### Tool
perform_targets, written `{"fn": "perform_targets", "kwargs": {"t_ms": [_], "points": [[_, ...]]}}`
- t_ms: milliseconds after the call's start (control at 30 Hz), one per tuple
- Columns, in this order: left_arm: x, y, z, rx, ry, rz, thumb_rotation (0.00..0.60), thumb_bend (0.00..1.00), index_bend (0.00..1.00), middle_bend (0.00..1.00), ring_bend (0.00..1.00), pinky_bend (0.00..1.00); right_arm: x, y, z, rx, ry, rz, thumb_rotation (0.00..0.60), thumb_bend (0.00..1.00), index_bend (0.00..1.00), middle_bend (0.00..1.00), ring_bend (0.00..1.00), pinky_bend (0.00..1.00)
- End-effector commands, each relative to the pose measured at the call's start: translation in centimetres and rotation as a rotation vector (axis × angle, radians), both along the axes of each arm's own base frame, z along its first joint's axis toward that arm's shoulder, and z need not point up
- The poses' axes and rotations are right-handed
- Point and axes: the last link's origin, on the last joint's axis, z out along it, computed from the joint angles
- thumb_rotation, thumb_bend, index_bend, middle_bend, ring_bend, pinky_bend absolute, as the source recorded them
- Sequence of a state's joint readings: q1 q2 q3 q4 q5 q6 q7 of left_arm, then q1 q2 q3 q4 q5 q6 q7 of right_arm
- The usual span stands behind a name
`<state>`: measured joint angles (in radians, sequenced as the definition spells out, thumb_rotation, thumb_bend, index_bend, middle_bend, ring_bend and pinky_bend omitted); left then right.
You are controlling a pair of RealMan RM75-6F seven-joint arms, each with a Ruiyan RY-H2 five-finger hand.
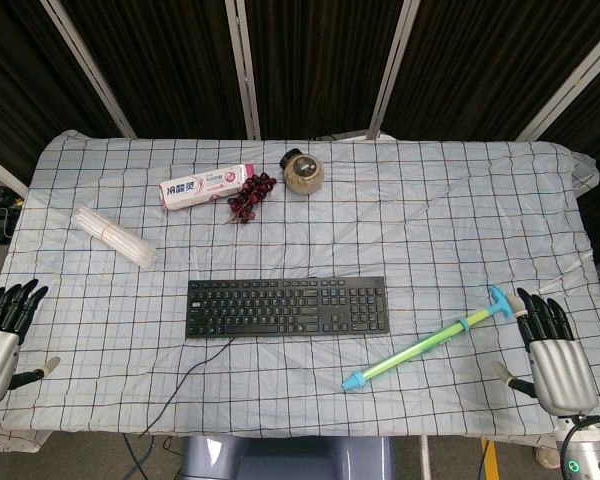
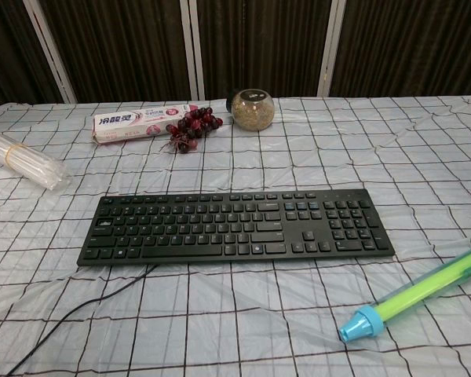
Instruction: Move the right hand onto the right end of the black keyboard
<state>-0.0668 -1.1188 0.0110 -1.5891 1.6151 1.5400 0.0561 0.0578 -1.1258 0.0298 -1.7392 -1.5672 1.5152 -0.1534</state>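
While the checked cloth [image 1: 430, 230] covered the counter, the black keyboard [image 1: 287, 306] lay near its front middle, cable trailing off the front edge. Well to the right of it, the right hand [image 1: 555, 355] hovered above the counter's front right corner, fingers extended and holding nothing (only the head view showed it). At the opposite corner, the left hand [image 1: 2, 330] hovered likewise empty, fingers straight. Between keyboard and right hand lay a green and blue syringe-like tube [image 1: 428, 342], angled. Farther back sat a toothpaste box [image 1: 206, 187], grapes [image 1: 250, 196] and a round jar [image 1: 303, 172].
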Motion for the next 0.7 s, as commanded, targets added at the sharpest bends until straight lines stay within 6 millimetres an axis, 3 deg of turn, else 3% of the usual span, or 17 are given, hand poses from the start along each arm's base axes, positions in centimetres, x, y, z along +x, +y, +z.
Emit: {"fn": "perform_targets", "kwargs": {"t_ms": [33,700], "points": [[0.0,0.02,0.02,0.001,0.0,0.0,0.6,0.08,0.0,0.0,0.0,0.0,0.01,-0.01,-0.01,0.001,-0.001,-0.001,0.6,0.15,0.0,0.0,0.0,0.0],[-0.06,0.15,0.08,0.005,-0.003,-0.003,0.6,0.08,0.0,0.0,0.0,0.0,0.44,-0.01,-0.78,0.043,-0.017,-0.007,0.6,0.15,0.0,0.0,0.0,0.0]]}}
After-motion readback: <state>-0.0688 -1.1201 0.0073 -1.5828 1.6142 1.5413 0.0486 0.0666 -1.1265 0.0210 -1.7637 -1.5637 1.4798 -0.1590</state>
